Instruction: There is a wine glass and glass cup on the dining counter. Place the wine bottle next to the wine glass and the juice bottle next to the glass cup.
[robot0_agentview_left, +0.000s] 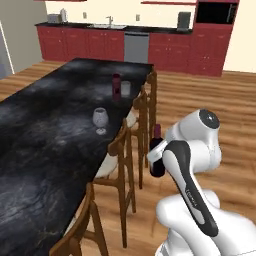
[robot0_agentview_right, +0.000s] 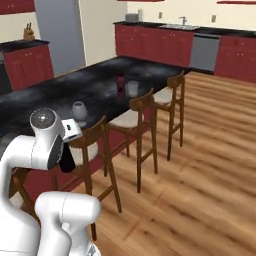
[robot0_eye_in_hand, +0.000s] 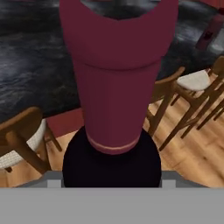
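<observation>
My gripper is shut on the wine bottle, a nearly black bottle with a pinkish-red neck. I hold it upright in the air beside the stools, off the dining counter. In the hand view the wine bottle rises through the middle of the picture. The wine glass stands near the counter's stool-side edge. Farther along, the dark red juice bottle stands right beside the glass cup. From the right base I see the gripper, the wine glass, the juice bottle and the glass cup.
Wooden stools line the counter's side between me and the top, with more stools farther down. Red cabinets with a sink and dishwasher run along the back wall. Open wood floor lies to the right.
</observation>
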